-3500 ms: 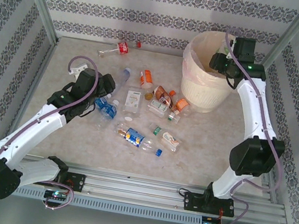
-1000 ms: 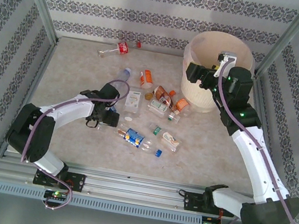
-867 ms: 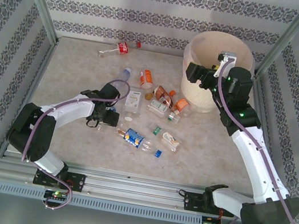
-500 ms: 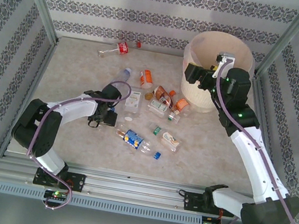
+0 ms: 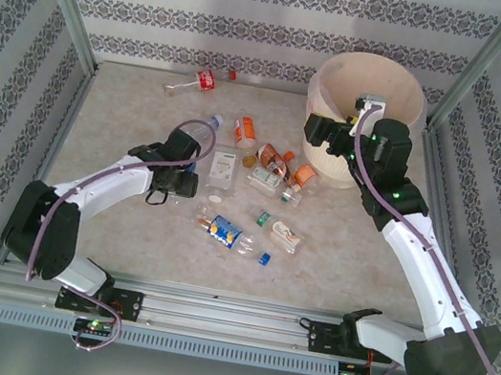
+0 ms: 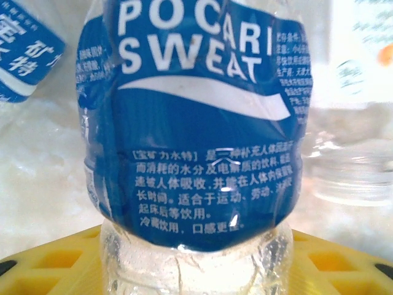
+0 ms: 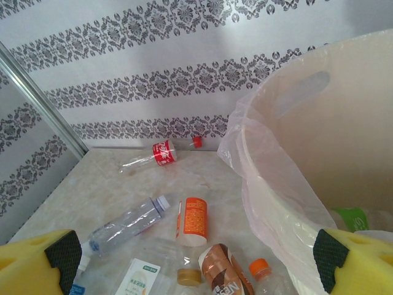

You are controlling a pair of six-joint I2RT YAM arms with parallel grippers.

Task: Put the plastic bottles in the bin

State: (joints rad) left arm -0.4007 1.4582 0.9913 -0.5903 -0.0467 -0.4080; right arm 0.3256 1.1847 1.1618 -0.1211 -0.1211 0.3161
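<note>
Blue plastic wrap lettered in white covers the Pocari Sweat bottle (image 6: 196,141), centre frame in the left wrist view. Its clear end is pinched between yellow fingers (image 6: 55,261) that touch it from lower left and lower right. From above, the left gripper (image 5: 176,184) sits left of centre over the marbled table (image 5: 121,97), jaws closed onto that bottle.

The other plastic bottles lie scattered mid-frame:
- a red-labelled bottle (image 5: 199,82) at the upper left
- a clear bottle (image 5: 201,126) just above the left gripper
- an orange-labelled bottle (image 5: 246,131) beside the clear one
- a blue-labelled bottle (image 5: 228,233) lower centre
- a green-capped bottle (image 5: 279,230) to the right of the blue-labelled one

The bin (image 5: 376,79) stands upper right, lined with a pinkish bag (image 7: 264,203). The right gripper (image 5: 321,130) hangs at the bin's left edge, spread wide and empty. Its black-padded fingertips (image 7: 61,258) sit in the lower corners of the right wrist view.
</note>
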